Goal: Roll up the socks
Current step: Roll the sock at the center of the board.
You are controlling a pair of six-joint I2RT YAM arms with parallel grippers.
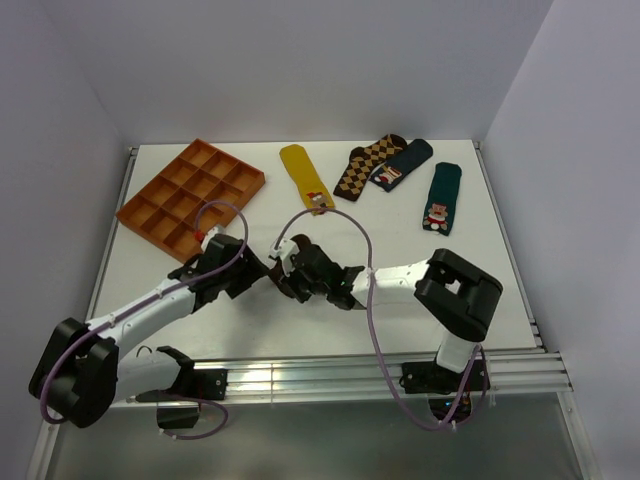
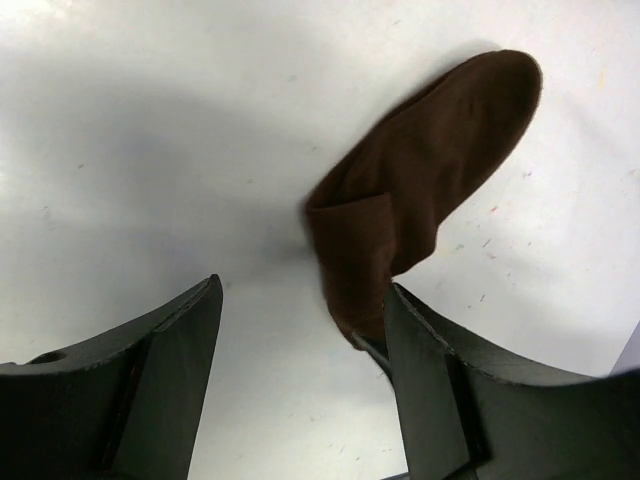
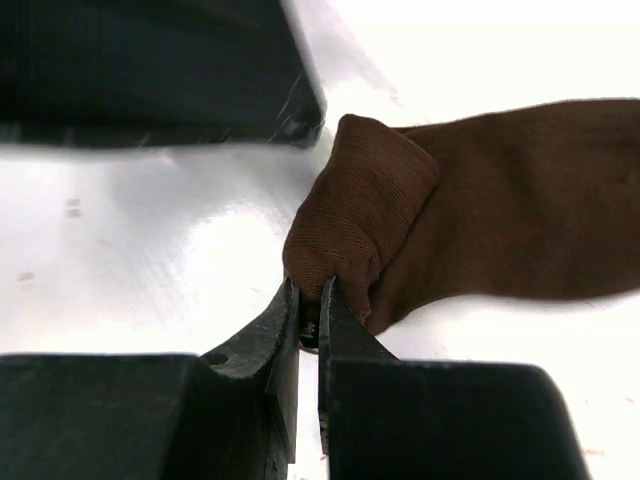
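- At the far left of the white worktop (image 1: pixel 500 220): orange plastic tray with square compartments (image 1: pixel 190 195), set at an angle, well apart from the socks.
- Just right of the tray, near the front middle: left tool (image 2: pixel 303 290), fingers spread wide, gripping nothing, angled down over bare worktop.
- Between the two tools, flat on the worktop: plain dark brown fabric sock (image 2: pixel 430 160), one end doubled over on itself into a short fold, the rounded other end stretched away flat.
- In the left wrist view, folded end reaching down to the inner side of one finger (image 2: pixel 440 390) of the left tool; touching or not, cannot tell.
- Right of the fold: right tool (image 3: pixel 310 300), fingers pinched narrow on the edge of the folded end of the plain dark brown fabric sock, cloth bunched above the tips.
- Across the back of the worktop, well apart from the tools: mustard yellow sock (image 1: pixel 305 178) lying flat.
- Further right: brown-and-tan diamond-patterned sock (image 1: pixel 365 165), touching a dark blue sock with a small picture (image 1: pixel 402 163) beside it.
- Furthest right: dark green sock with a small figure (image 1: pixel 441 197), lying on its own.
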